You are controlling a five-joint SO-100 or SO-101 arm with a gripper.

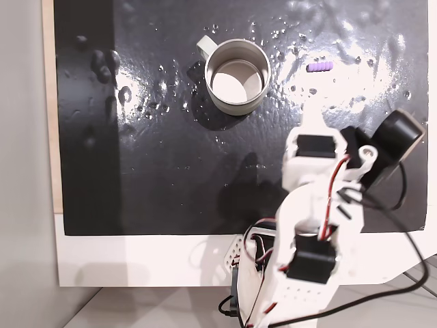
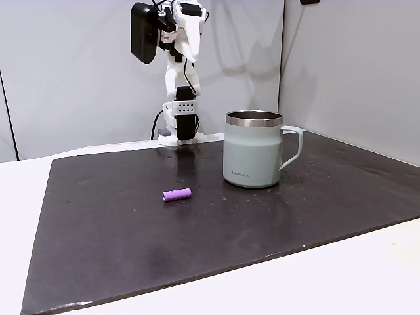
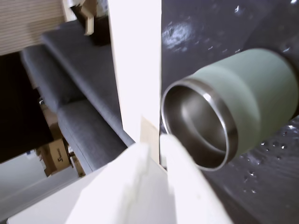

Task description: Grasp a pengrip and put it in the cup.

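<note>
The pengrip (image 2: 177, 195) lies on its side on the black mat (image 2: 197, 236), a small purple ribbed tube. In a fixed view from the front it sits at about 8 o'clock from the cup (image 2: 253, 149), near it but clearly apart. In a fixed view from above, the pengrip (image 1: 319, 67) lies at 3 o'clock from the cup (image 1: 237, 76), with bare wet-looking mat (image 1: 171, 171) between them.

The cup stands upright, its pale green body topped by a metal rim, and nothing shows inside it. Its handle (image 2: 293, 146) points to 3 o'clock in the front view; from above the handle (image 1: 205, 46) sits at 10 o'clock on the cup.

The white arm (image 2: 180, 72) is folded high over its base at the far edge of the mat, well away from both things. In the wrist view the gripper (image 3: 154, 142) rises from the bottom edge with its 2 white fingers (image 3: 180, 154) almost pressed together, only a thin slit between them, pinching nothing. The cup (image 3: 224, 112) shows just past the tips at 2 o'clock, its open mouth turned toward the camera. The mat rests on a white tabletop (image 2: 315, 282).
</note>
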